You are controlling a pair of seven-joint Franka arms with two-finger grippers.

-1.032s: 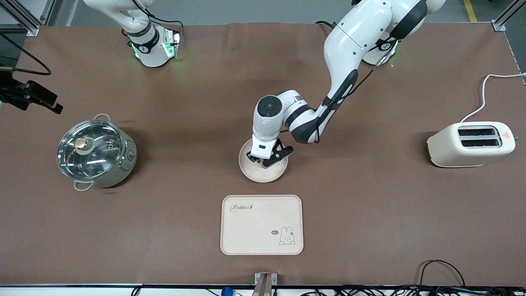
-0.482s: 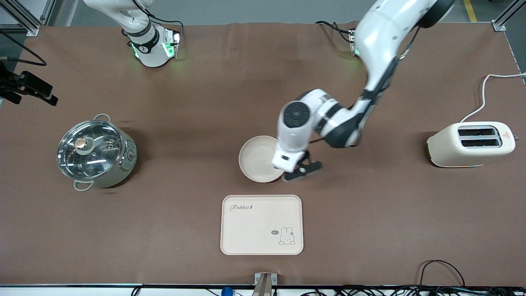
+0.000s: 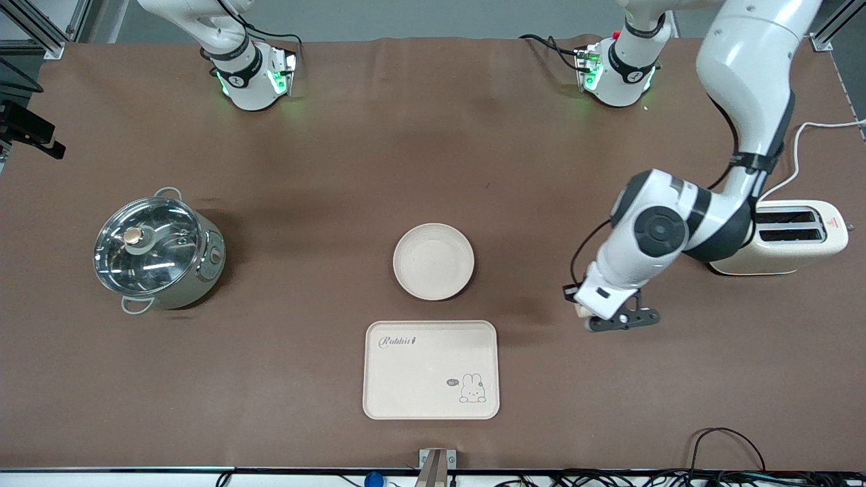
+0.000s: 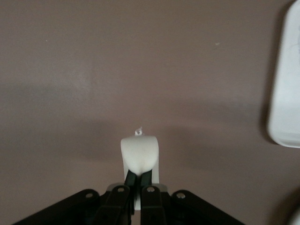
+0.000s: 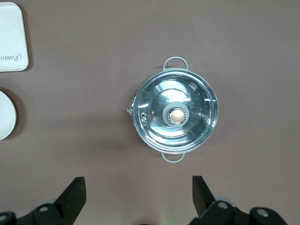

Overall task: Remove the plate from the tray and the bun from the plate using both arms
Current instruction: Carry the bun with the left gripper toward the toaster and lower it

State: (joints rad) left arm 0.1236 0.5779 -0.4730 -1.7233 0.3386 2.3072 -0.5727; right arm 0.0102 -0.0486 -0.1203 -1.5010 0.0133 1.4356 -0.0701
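The round cream plate (image 3: 434, 262) lies alone on the brown table, just farther from the front camera than the rabbit tray; its edge also shows in the right wrist view (image 5: 5, 115). My left gripper (image 3: 585, 311) hangs over bare table between the plate and the toaster. Its jaws are shut (image 4: 139, 176) on a small white thing. My right gripper (image 5: 138, 197) stands wide open and empty, high above the table by the lidded pot (image 5: 174, 115). The bun is out of view.
A steel pot with a glass lid (image 3: 157, 251) stands toward the right arm's end. A white two-slot toaster (image 3: 778, 237) stands toward the left arm's end, partly covered by the left arm. The rabbit tray (image 3: 431, 369) lies near the front edge.
The left gripper has left the plate, swung toward the toaster end and shut its jaws. The plate has stayed put. The right hand has drifted slightly high above the table.
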